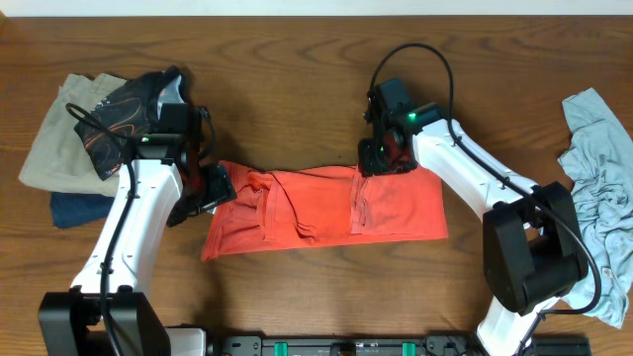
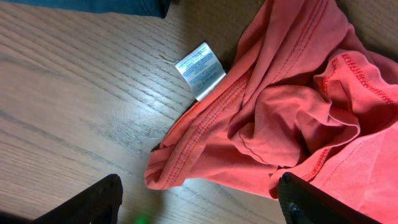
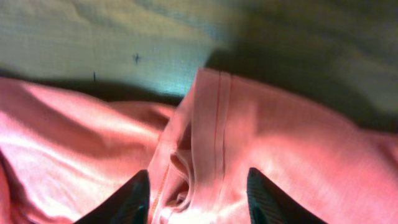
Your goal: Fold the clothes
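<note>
The coral-red T-shirt [image 1: 326,210] lies on the wooden table as a long, rumpled horizontal band. My left gripper [image 1: 216,190] hovers at its left end. In the left wrist view this gripper [image 2: 199,208] is open wide. The shirt's bunched corner [image 2: 168,177] sits between the fingers [image 2: 87,204], and a white care label [image 2: 200,70] lies beside the hem. My right gripper [image 1: 382,164] is at the shirt's top edge, right of centre. Its jaws [image 3: 199,200] stand apart over a raised fold of red fabric [image 3: 208,149], not pinching it. A pale blue-grey shirt [image 1: 598,198] lies crumpled at the far right.
A pile of other garments sits at the back left: a beige one [image 1: 64,143], a black one with orange pattern [image 1: 124,117] and a navy one [image 1: 74,210]. Bare wood table [image 1: 297,89] runs behind the red shirt. The arm bases stand at the front edge.
</note>
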Robot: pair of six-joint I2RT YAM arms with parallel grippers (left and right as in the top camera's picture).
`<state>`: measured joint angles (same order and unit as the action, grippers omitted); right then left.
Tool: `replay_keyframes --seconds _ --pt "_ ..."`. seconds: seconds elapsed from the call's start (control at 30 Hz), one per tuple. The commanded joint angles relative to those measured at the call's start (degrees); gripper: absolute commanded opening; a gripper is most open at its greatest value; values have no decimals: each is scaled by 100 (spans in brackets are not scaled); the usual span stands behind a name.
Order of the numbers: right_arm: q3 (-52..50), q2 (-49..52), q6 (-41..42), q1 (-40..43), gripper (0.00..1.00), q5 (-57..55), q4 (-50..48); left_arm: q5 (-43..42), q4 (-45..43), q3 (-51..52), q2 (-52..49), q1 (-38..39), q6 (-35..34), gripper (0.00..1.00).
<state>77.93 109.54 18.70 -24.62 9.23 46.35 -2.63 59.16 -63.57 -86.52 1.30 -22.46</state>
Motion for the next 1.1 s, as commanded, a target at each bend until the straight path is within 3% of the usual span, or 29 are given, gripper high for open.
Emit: replay_keyframes --seconds 0.0,0.23,0.47,0.63,0.7,0.8,0.87,1.07 --pt "114 -240 162 33 53 184 337 9 33 -35 4 7 37 81" --pt "35 -249 358 -363 55 282 1023 9 31 -35 4 9 35 81" --pt "-435 -249 463 -935 59 -146 667 9 39 -35 4 7 35 81" --pt "-966 -249 621 -1126 54 -289 304 7 39 -35 4 7 37 81" --pt "-1091 -249 726 -1130 47 -313 289 9 39 -35 4 9 37 81" --pt "-1128 -249 723 -1130 10 -317 315 9 37 -35 4 7 37 81" --pt "-1110 -256 721 -1128 6 -271 339 9 37 -35 4 7 37 81" --pt "-883 -295 568 -1099 8 -166 669 9 39 -35 4 7 37 81"
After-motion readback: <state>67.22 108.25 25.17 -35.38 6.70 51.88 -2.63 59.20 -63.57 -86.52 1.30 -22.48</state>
